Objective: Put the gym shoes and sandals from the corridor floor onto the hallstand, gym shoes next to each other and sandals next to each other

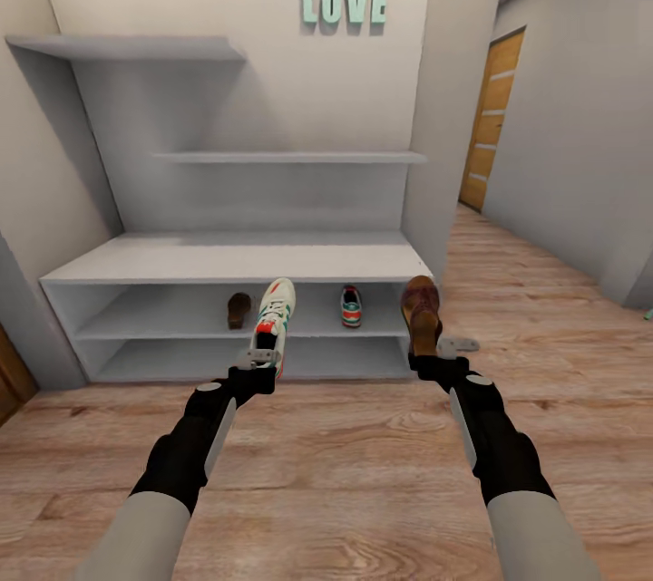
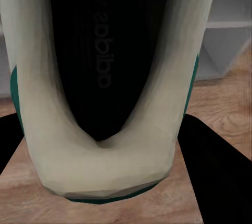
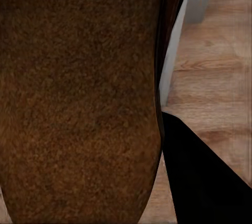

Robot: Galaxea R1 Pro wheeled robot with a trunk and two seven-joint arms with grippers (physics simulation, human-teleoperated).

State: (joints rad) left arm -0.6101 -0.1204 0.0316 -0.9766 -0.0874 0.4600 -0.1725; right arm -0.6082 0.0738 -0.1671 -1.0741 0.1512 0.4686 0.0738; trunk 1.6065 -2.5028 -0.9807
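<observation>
Before the shoe rack [image 1: 227, 256], the head view shows the left pincer [image 1: 260, 362] clamped on a sneaker [image 1: 274, 318] and the right pincer [image 1: 426, 356] clamped on a sandal [image 1: 422, 309]; their mates [image 1: 351, 305] [image 1: 238, 309] sit apart on the shelf. Left wrist: sneaker heel [image 2: 100, 171], floor below. Right wrist: sandal sole [image 3: 79, 98]. Pairing may fail if either is shelved straight ahead.
</observation>
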